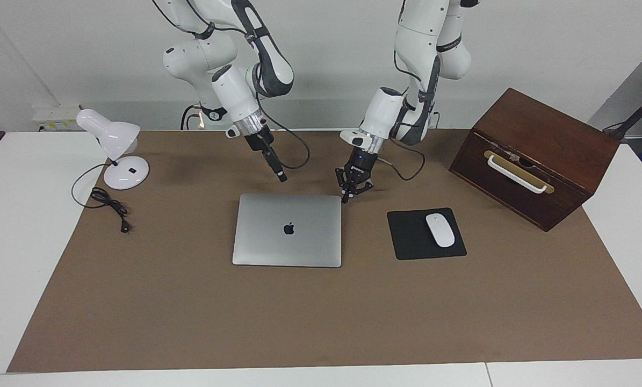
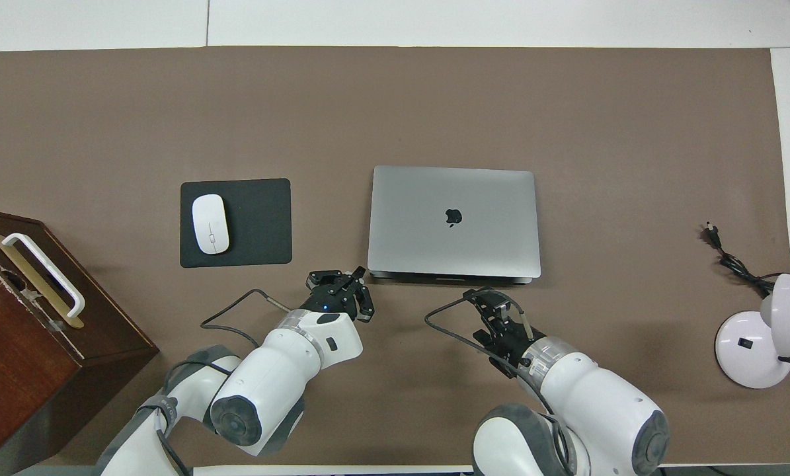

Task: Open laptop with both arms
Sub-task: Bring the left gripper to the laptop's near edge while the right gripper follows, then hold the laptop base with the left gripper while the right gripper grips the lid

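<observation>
On the brown mat at the middle of the bench, the laptop is seen lying flat with its lid fully shut, logo upward. The left gripper is held low, just beside the laptop's corner nearest the robots at the left arm's end, and its jaws are seen parted a little, holding nothing. The right gripper hangs above the mat close to the laptop's edge nearest the robots; its jaws are wide apart.

The approach appears to be the step in hand. It would be done well if the base were pinned by one gripper while the lid's edge is caught by the other and raised slowly, so that the thin body is not dragged or tipped.

A black mouse pad bearing a white mouse lies beside the laptop toward the left arm's end, near enough to be brushed by the left arm. A wooden box and a white desk lamp with its loose cord are set well apart, and nothing is seen to block the lid.
</observation>
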